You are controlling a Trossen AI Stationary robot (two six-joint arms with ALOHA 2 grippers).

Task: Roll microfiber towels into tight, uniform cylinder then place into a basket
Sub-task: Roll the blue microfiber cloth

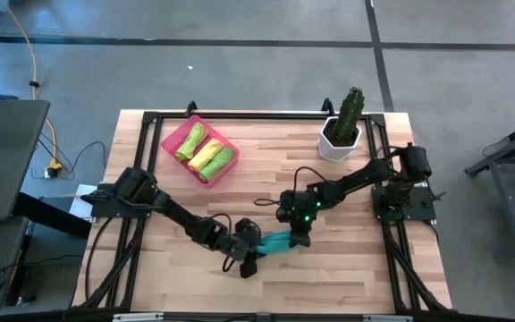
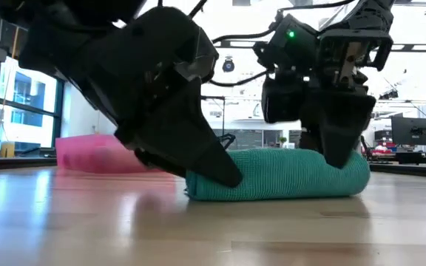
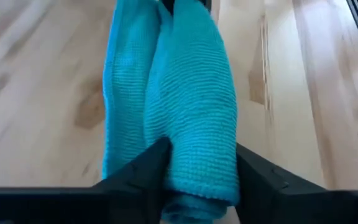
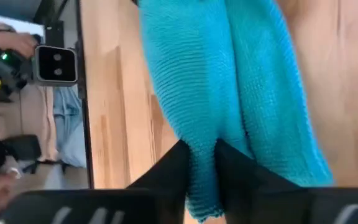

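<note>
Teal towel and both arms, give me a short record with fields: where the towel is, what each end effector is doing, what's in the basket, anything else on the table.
teal towel: rolled, lying on the table near the front edge
left end effector: fingers astride one end of the roll, closed on it
right end effector: fingers pinching the other end
basket: pink, back left, holds three rolled towels, one yellow between two green
other: potted cactus at back right

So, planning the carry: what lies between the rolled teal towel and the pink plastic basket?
In the high view, only bare wooden tabletop separates the teal towel from the pink basket.
</note>
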